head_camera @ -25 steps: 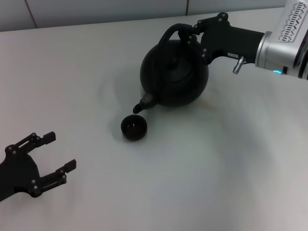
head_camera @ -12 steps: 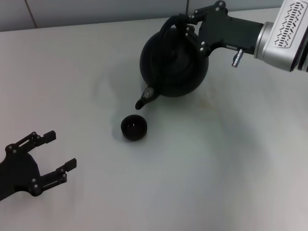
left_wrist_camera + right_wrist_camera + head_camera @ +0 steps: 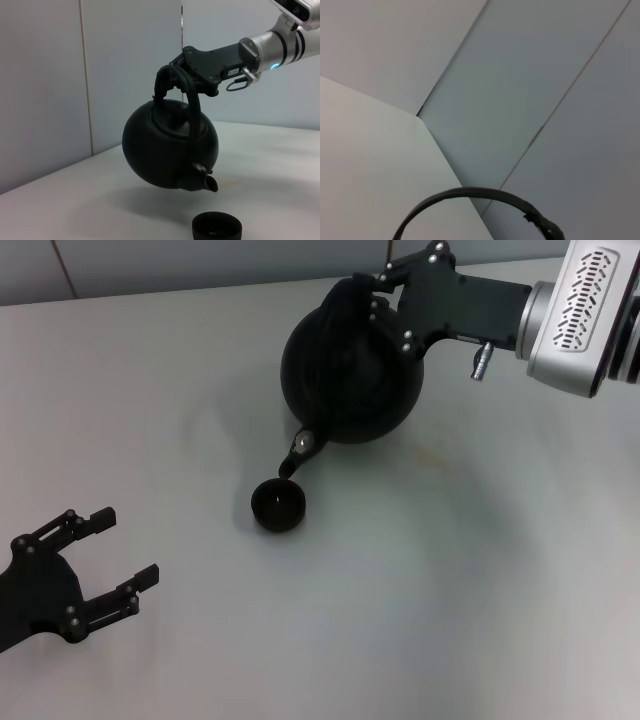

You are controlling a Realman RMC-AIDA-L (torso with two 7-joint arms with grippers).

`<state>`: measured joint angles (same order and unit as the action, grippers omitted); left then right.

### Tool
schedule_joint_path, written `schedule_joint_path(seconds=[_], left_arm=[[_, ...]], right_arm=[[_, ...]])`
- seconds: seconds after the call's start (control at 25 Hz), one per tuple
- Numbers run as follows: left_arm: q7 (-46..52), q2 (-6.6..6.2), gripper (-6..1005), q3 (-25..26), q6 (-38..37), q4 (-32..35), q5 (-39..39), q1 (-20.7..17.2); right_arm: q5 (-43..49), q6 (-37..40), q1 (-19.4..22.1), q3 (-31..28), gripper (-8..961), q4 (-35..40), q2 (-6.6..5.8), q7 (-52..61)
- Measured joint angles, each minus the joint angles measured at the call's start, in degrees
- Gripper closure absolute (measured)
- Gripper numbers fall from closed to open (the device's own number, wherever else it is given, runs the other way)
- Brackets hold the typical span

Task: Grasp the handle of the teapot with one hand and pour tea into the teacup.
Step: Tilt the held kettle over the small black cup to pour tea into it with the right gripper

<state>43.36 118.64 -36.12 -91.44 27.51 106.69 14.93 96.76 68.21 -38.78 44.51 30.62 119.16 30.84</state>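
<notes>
The right gripper is clamped on the handle, holding the pot tilted in the air, spout just above the cup. The pour is in hand; next it likely needs more tilt with the spout kept over the cup. The left gripper sits open, well apart.

The pale grey matte tabletop fills almost the whole frame. Directly on it stands only a tiny round black handleless teacup, slightly left of centre.

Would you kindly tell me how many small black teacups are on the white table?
1: the small round black teacup sits on the white table directly beneath the tilted matte-black teapot's spout. None other visible.
</notes>
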Motion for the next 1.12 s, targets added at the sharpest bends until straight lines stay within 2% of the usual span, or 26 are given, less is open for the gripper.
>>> schedule_joint_path(seconds=[0.72, 0.96, 1.12], left_arm=[[0.15, -0.06, 200, 0.0, 0.04, -0.77, -0.22, 0.43], [0.15, -0.07, 201, 0.0, 0.04, -1.06, -0.27, 0.53], [0.14, -0.1, 201, 0.0, 0.04, -1.4, -0.35, 0.52]], right_arm=[[-0.35, 0.31, -0.13, 1.33, 883, -0.4, 0.55, -8.91], [-5.19, 0.16, 0.64, 5.56, 883, -0.38, 0.49, -9.9], [-5.87, -0.16, 0.77, 6.11, 884, -0.36, 0.27, -6.77]])
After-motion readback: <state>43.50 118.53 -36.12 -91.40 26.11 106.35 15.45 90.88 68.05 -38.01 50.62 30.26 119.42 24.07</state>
